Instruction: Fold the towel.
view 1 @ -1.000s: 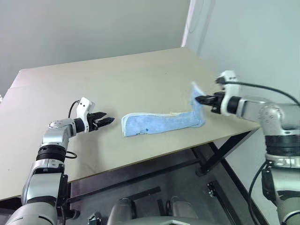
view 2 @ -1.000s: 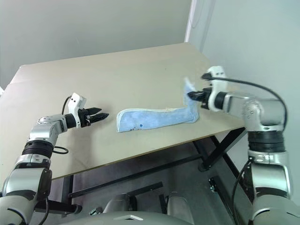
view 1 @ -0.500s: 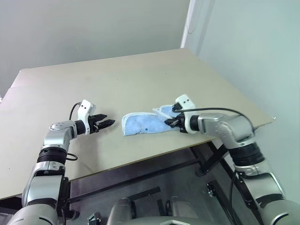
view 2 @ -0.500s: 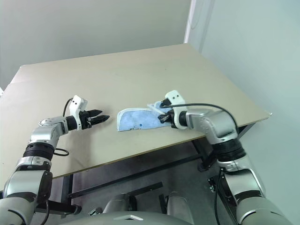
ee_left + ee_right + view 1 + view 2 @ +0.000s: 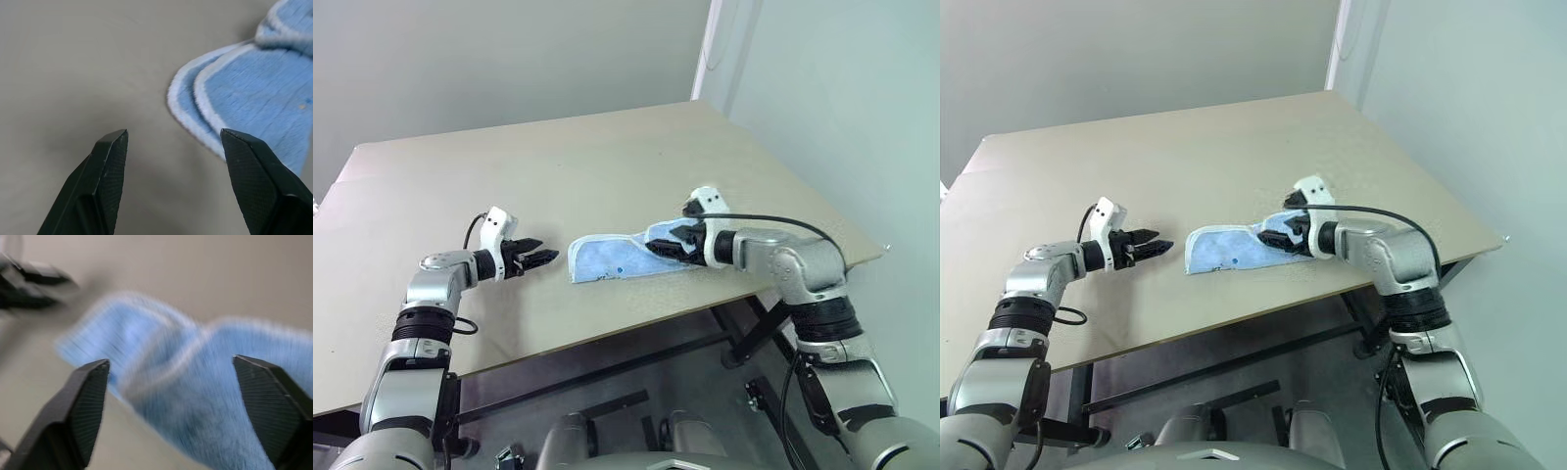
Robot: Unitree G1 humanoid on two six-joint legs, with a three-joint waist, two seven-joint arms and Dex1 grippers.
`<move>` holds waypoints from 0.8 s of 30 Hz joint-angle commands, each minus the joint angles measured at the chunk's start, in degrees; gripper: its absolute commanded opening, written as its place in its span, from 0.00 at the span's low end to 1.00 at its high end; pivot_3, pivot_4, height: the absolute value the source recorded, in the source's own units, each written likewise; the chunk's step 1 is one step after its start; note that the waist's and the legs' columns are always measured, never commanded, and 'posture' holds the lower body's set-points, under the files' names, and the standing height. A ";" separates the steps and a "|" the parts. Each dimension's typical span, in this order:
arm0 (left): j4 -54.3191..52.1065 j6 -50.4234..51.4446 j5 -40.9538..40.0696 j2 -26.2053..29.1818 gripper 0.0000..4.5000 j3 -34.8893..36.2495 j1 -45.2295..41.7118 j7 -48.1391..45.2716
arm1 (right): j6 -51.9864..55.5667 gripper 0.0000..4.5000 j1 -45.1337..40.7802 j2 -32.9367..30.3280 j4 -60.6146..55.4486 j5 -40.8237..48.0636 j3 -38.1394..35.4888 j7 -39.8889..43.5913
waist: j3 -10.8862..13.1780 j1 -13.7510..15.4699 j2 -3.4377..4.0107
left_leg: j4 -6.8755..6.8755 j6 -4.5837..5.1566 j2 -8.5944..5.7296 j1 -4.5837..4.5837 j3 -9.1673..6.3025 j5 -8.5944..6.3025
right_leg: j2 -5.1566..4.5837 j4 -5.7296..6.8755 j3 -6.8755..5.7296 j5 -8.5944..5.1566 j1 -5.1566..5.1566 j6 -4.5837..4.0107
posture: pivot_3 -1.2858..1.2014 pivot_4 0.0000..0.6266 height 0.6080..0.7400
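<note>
The towel (image 5: 625, 256) lies near the front edge of the table (image 5: 558, 157), between the two arms, as a short blue bundle with its whitish hem showing along the rounded end that faces the left gripper (image 5: 538, 259). The end nearer the right gripper (image 5: 668, 245) is doubled over on top of the rest, so the cloth reads as a long strip with roughly a third of its length folded over.

The right gripper hangs just over that doubled end with its jaws spread wide and nothing caught between them; the right wrist view shows blue cloth below and between the two black fingers (image 5: 80, 406), not pinched. That fits a corner laid down on the lower layer and let go, judging by how the cloth lies.

The left gripper waits beside the towel's rounded end, near it but apart, pointing towards it. Its jaws stand well open and empty, with bare table between the fingertips (image 5: 110, 147) in the left wrist view and the hemmed edge just beyond. It seems placed to steady or square that end if needed.

The table is a plain beige board, bare apart from the towel, on dark legs. Behind it stands a pale grey wall (image 5: 509, 59), with a white vertical strip (image 5: 710, 49) at the corner where another pale wall turns.
</note>
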 commanded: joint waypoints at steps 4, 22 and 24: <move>-5.58 11.97 -2.88 0.25 0.71 0.12 -3.48 -0.01 | -6.93 0.91 -0.28 -0.74 -2.11 1.53 -6.94 1.58 | 0.00 -0.06 0.00 | 0.04 0.00 0.00 0.01 -0.01 0.00 | 0.01 0.04 -0.01 0.00 0.01 0.00 | 0.52 0.00 1.00; 8.67 27.17 1.70 -9.00 0.71 -7.18 -13.71 6.91 | -29.85 0.91 6.87 -1.57 7.75 -12.87 -1.32 4.09 | -0.01 0.14 -0.03 | 0.15 -0.16 -0.02 0.43 -0.09 -0.07 | 0.03 0.29 0.03 -0.02 0.34 -0.01 | 0.52 0.00 1.00; 9.02 28.67 0.81 -9.92 0.71 -6.50 -14.10 6.03 | -29.76 0.91 7.29 -1.44 7.50 -12.93 -1.26 3.85 | -0.01 0.12 -0.03 | 0.12 -0.18 -0.03 0.63 -0.07 -0.09 | 0.00 0.26 0.02 -0.02 0.51 -0.01 | 0.52 0.00 1.00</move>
